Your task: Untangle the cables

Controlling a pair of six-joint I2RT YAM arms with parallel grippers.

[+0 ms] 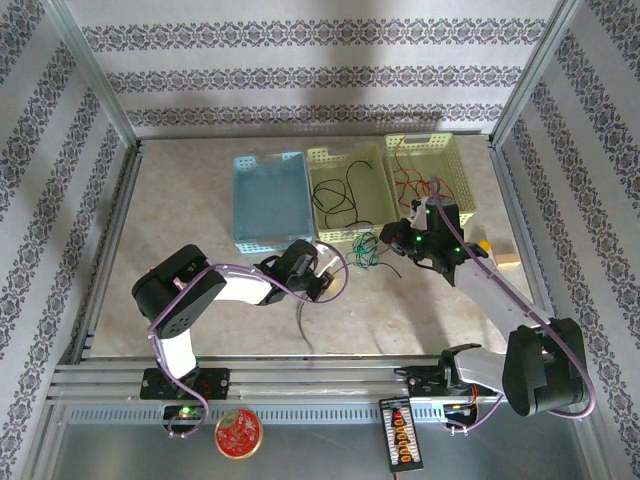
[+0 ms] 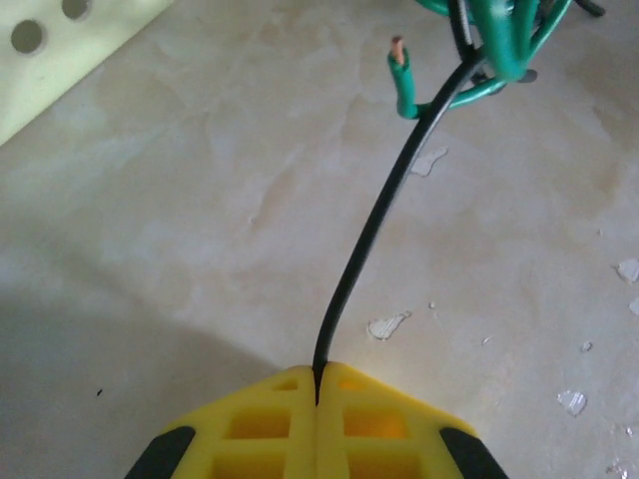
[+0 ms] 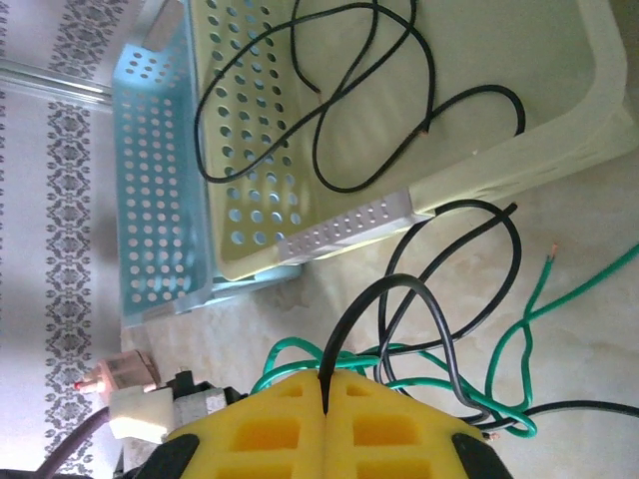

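**Both grippers clamped on black strands: draw them apart slowly**

We have the left gripper [image 2: 317, 384] w/ its yellow jaws pressed together, pinching a black cable [image 2: 365, 235] that runs up into the green cables [image 2: 509, 40] bunched at the top of the wrist view. The right gripper [image 3: 324, 384] is likewise closed, nipping a black strand [image 3: 334, 344] some way off from the green/black knot. We can't tell if both hold the same wire.

From above, the tangle [image 1: 366, 250] lies on the table [image 1: 200, 210] btwn the two grippers, just in front of the middle basket [image 1: 345, 151]. That basket holds loose black cables [image 3: 199, 135]. Red cables [image 1: 405, 180] sit in the right basket [image 1: 470, 180], and the blue basket [image 1: 268, 195] looks bare.

We judge the step to be pulling black free of green. Advice:
- Separate the arms slowly and low along the table.
- Watch whether the green bunch drags along. If so, stop and re-grip nearer the knot.
- Keep the pinch firm, since thin wire may slip.
- Mind the bare copper end [image 2: 398, 45], which could snag.
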